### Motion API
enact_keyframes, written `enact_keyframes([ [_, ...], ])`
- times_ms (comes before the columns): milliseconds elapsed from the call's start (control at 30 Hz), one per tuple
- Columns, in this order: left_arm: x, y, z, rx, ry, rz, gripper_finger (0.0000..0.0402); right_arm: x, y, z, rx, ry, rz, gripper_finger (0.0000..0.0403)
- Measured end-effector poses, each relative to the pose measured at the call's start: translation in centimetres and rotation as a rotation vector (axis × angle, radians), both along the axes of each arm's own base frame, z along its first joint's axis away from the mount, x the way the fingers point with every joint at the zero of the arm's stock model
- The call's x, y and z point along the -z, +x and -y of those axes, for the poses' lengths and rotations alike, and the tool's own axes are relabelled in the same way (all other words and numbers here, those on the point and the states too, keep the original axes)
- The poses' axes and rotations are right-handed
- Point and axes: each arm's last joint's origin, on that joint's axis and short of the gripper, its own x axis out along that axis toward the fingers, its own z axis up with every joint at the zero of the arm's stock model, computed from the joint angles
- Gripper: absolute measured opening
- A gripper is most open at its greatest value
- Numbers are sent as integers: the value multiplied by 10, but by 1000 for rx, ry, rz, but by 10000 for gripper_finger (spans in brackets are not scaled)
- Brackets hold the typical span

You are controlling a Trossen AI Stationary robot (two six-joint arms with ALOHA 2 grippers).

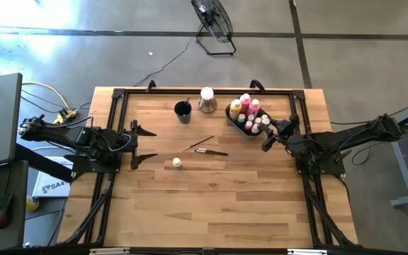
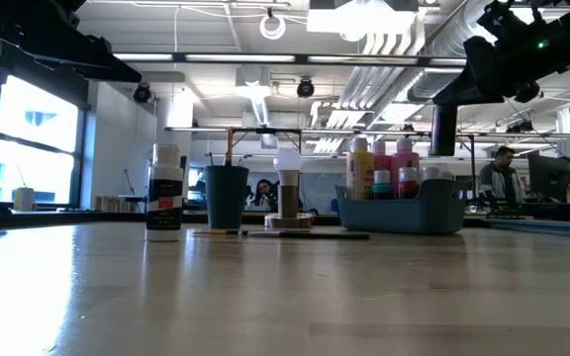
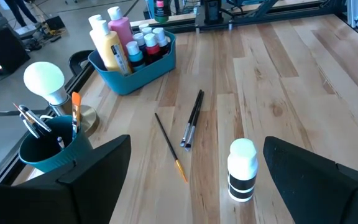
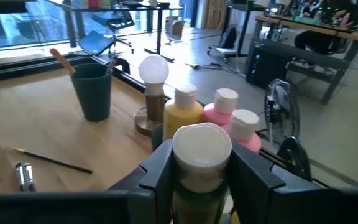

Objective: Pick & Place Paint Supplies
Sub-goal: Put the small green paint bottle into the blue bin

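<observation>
The right gripper holds a white-capped bottle tight between its fingers, up in the air just beside the blue bin. The bin is already packed with yellow and pink bottles. If the bottle comes down on another cap, it could tip over or knock its neighbours. The left gripper waits at the left side with its fingers wide apart and nothing in them. A small white-capped pot and three thin brushes lie on the table, not yet put away
</observation>
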Motion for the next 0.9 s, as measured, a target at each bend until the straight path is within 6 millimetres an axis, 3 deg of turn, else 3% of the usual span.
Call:
enact_keyframes([
  [433,0,0,0,0,0,1,361,-1,-3,5,147,-64,-4,116],
  [700,0,0,0,0,0,-1,361,-1,-2,19,237,-69,-18,116],
  [900,1,0,0,0,4,-15,361,-3,0,26,199,-22,18,118],
])
